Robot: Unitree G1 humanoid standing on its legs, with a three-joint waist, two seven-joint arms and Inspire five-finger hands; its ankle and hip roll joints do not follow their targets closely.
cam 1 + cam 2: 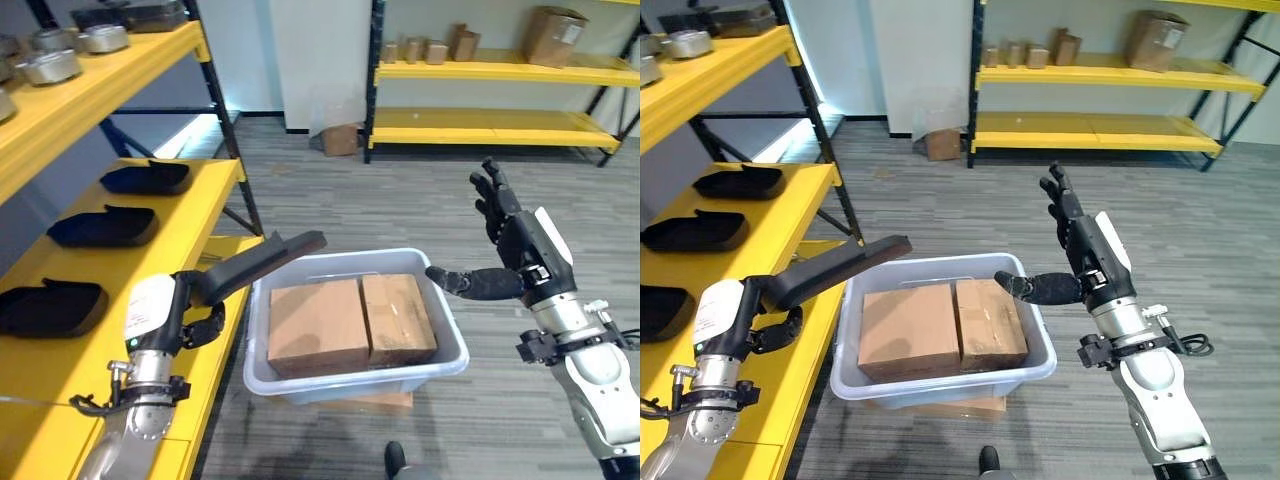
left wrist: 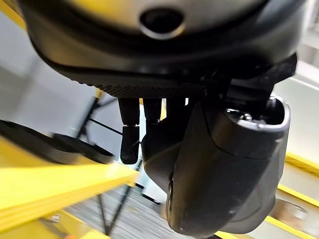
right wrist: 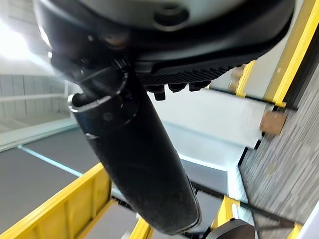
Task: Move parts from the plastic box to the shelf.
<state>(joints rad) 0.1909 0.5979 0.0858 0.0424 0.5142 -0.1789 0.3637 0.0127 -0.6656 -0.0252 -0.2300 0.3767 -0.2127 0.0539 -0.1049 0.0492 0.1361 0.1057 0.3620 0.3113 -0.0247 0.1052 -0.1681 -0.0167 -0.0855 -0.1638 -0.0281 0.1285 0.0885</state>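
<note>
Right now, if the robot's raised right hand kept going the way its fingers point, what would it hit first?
Probably nothing nearby: the open right hand points upward and away over the grey striped floor; the far yellow metal shelf lies well beyond, though depth is unclear.

Plastic, cardboard and painted steel on a grey-floored storeroom.

Pale grey plastic box [image 1: 452, 352], smooth with a soft sheen, packed with two matt brown cardboard cartons [image 1: 350, 323]. Long dark part [image 1: 262, 262] of matt black plastic, gripped in the left hand [image 1: 196, 308], itself dull black with a glossy white cover. Matching black moulded parts [image 1: 105, 227] on a shelf [image 1: 205, 205] of glossy yellow-painted boards. Dull silver cast-metal pieces [image 1: 75, 50] higher up. Right hand [image 1: 515, 250] in matt black, white-backed.
</note>
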